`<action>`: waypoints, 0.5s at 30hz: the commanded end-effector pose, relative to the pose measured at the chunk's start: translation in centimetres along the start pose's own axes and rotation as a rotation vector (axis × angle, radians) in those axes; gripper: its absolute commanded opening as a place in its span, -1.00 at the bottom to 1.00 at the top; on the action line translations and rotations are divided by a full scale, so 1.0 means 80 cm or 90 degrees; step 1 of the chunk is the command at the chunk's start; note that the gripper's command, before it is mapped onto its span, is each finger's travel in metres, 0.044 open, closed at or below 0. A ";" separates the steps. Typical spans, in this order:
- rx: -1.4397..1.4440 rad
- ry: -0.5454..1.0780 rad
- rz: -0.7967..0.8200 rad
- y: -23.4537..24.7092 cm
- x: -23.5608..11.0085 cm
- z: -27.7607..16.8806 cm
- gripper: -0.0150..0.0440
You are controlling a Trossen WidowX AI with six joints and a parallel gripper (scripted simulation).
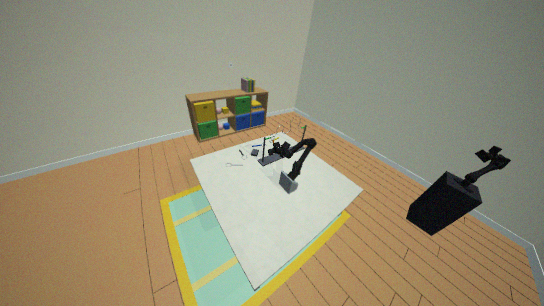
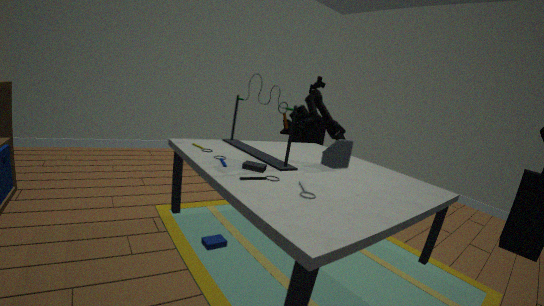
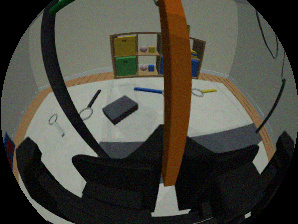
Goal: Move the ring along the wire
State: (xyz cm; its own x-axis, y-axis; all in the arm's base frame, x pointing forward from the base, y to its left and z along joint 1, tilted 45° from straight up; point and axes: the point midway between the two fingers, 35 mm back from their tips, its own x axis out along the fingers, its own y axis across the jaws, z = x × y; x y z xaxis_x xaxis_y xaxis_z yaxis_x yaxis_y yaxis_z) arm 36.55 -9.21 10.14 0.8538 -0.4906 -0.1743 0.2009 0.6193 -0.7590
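The orange handle (image 2: 285,121) (image 3: 177,90) hangs upright below its ring (image 2: 283,106), beside the inner end of the near green part (image 2: 290,109) (image 3: 62,5). The ring is outside the wrist view; whether it surrounds green or grey wire cannot be told. My gripper (image 2: 285,131) (image 3: 165,128) is shut on the handle's lower part. The near post (image 2: 288,150) (image 3: 50,60) (image 1: 264,150) stands close to my gripper. The thin grey wire (image 2: 256,74) winds in humps to the far green part (image 2: 240,99) (image 1: 303,127) at the far post (image 2: 234,117) (image 1: 303,133).
A dark base bar (image 2: 255,152) (image 3: 225,139) joins the posts. Beside it on the table lie a dark block (image 2: 254,166) (image 3: 120,109) and loose rings with yellow (image 2: 198,146), blue (image 2: 223,162), black (image 2: 252,178) and grey (image 2: 301,187) handles.
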 end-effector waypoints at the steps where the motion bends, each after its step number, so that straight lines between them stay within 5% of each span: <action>1: 0.010 0.003 0.005 0.009 -0.001 -0.001 -1.00; 15: 0.017 0.003 0.008 0.028 -0.004 0.000 -1.00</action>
State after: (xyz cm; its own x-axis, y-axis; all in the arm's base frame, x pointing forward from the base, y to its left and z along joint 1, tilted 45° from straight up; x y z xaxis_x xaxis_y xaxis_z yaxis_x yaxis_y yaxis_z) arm 36.72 -7.96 8.84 0.8547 -0.4856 -0.1836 0.2029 0.6379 -0.7429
